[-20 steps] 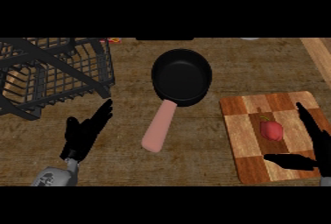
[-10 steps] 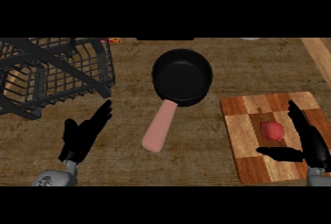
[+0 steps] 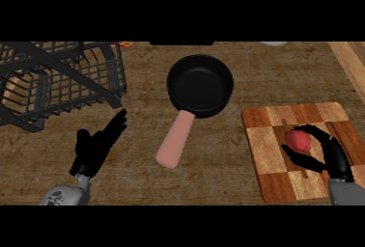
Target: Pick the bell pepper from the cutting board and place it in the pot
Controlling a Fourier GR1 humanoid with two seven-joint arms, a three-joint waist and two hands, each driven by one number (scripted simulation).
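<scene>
The bell pepper [image 3: 297,140] is small, red and pinkish, shaped a bit like a drop, with a tiny dark stem on top. It lies on the cutting board [image 3: 271,144], at about three o'clock in the head view.

The table [image 3: 214,183] is brown wood with a rough grain. A paler wood strip runs along its edge at two o'clock. Little else of the room shows.

There is one pepper, one cutting board, one pot, one wire rack and two hands.

The cutting board is made of light and dark brown wood blocks. It lies flat on the table.

The pot [image 3: 200,85] is black, round and shallow, like a pan. It sits at twelve o'clock. Its long pink handle [image 3: 176,144] points down toward six o'clock. The pot is well apart from the pepper.

The wire rack [image 3: 57,77] is dark and stands at ten o'clock.

The right hand [image 3: 324,159] is over the cutting board. Its fingers [image 3: 321,137] bend around the pepper from the right side and the thumb comes in just under it. They look like they are touching the pepper.

The left hand [image 3: 96,147] is at eight o'clock, resting over the table with its fingers straight and holding nothing.
</scene>
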